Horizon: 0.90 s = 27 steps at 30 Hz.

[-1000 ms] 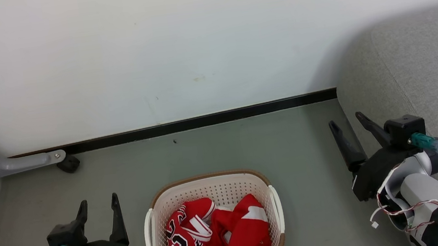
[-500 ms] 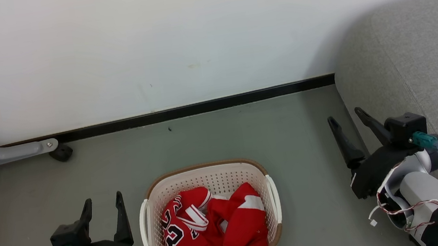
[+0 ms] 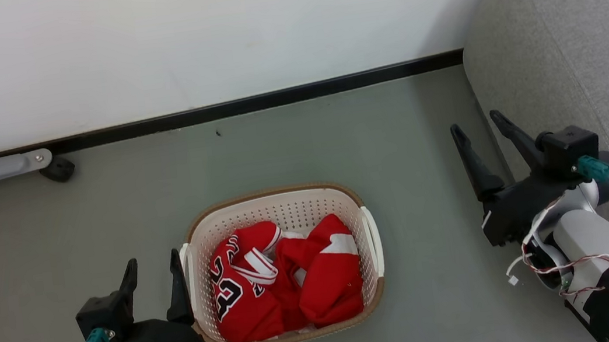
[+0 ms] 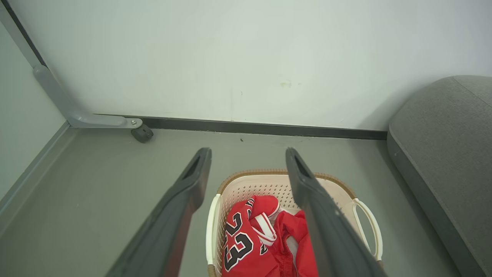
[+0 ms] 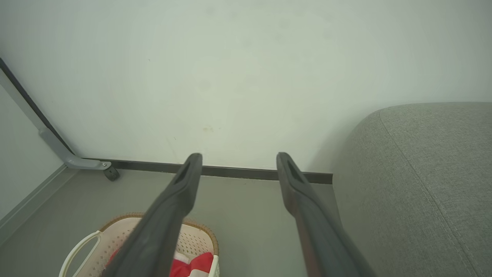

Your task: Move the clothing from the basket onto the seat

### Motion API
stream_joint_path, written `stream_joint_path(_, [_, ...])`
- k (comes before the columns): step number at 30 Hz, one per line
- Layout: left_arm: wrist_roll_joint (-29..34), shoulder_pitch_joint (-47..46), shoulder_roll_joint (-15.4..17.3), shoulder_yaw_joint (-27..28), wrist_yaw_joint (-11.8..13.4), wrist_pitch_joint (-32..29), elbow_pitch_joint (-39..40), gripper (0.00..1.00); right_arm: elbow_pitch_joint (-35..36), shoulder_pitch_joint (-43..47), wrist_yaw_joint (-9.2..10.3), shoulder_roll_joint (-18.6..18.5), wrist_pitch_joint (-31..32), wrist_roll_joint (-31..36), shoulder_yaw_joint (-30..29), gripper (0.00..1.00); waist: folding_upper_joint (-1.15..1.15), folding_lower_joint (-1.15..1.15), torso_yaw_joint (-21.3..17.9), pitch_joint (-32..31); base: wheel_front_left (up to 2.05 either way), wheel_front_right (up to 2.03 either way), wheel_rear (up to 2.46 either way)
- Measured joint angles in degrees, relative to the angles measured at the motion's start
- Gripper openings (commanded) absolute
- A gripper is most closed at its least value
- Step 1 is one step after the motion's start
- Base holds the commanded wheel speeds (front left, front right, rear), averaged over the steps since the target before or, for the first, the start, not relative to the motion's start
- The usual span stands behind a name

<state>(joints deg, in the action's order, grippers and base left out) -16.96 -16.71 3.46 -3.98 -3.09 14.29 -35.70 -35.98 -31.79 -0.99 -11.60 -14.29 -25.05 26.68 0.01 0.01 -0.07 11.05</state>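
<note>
The red clothing [image 3: 284, 282] lies crumpled in the cream basket [image 3: 279, 199] on the grey floor, a jersey with "23" on the left and a piece with white panels on the right. The left wrist view looks down on the clothing [image 4: 250, 246] in the basket [image 4: 363, 215]. My left gripper [image 3: 153, 266] stands open just left of the basket's side, empty. My right gripper [image 3: 476, 123] is open and empty, well right of the basket and beside the grey seat [image 3: 588, 45]. In the right wrist view the seat [image 5: 419, 184] is at the right and the basket [image 5: 198, 242] low left.
A white wall with a black baseboard [image 3: 249, 105] runs behind the basket. A grey metal bracket with a small black wheel [image 3: 57, 168] sits at the far left by the wall. Open floor [image 3: 417, 179] lies between basket and seat.
The head camera has tilted down, so the whole picture slid up. My left gripper now stands closer to the basket's left side. Both grippers stay open.
</note>
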Motion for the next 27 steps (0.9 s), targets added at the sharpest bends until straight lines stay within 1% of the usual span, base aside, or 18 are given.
stream_joint_path(2, [-0.01,-0.81,-0.14,-0.01,-0.01,0.0,0.12,1.0,0.91,-0.4,0.08,-0.08,0.0,0.34,-0.41,1.0,0.0,0.0,-0.1,1.23,0.0,0.0,0.0])
stream_joint_path(3, [0.0,-1.19,-0.24,-0.05,-0.03,0.0,0.29,1.0,1.56,-0.42,0.59,-0.05,0.0,0.45,-0.52,1.0,0.0,0.0,-0.16,1.86,0.0,0.0,0.0])
stream_joint_path(5, [-0.01,-2.05,-0.45,-0.1,-0.47,0.0,0.37,1.0,2.68,-0.44,1.01,0.09,0.0,0.91,-0.63,1.0,0.0,0.0,-0.28,3.18,0.0,0.0,0.0])
stream_joint_path(10, [-0.04,-4.32,-0.75,-0.41,-0.73,0.0,0.35,1.0,4.85,-1.37,1.0,-0.33,0.0,1.99,-1.31,1.0,0.0,0.0,-0.65,6.69,0.0,0.0,0.0])
stream_joint_path(16, [-0.08,-7.75,-1.32,-1.77,-1.02,0.0,-0.32,1.0,7.79,-4.51,1.0,-1.05,-0.01,3.69,-2.2,1.0,0.0,0.0,-1.15,11.24,0.0,0.0,0.0])
stream_joint_path(19, [-0.09,-9.38,-1.36,-2.32,-1.05,0.0,-0.82,1.0,9.22,-5.5,1.0,-1.03,-0.02,4.21,-2.21,1.0,0.0,0.0,-1.43,13.58,0.0,0.0,0.0])
stream_joint_path(21, [-0.08,-10.58,-1.37,-2.59,-1.51,0.0,-1.19,1.0,9.98,-5.94,1.0,-0.98,-0.08,4.58,-2.21,1.0,0.0,-0.01,-1.63,15.12,0.0,0.0,0.0])
stream_joint_path(27, [-0.08,-14.08,-1.45,-3.35,-1.52,0.01,-2.44,1.0,11.73,-7.92,0.99,-0.87,-0.25,5.82,-2.54,1.0,0.0,0.0,-2.18,18.91,0.0,0.0,0.0])
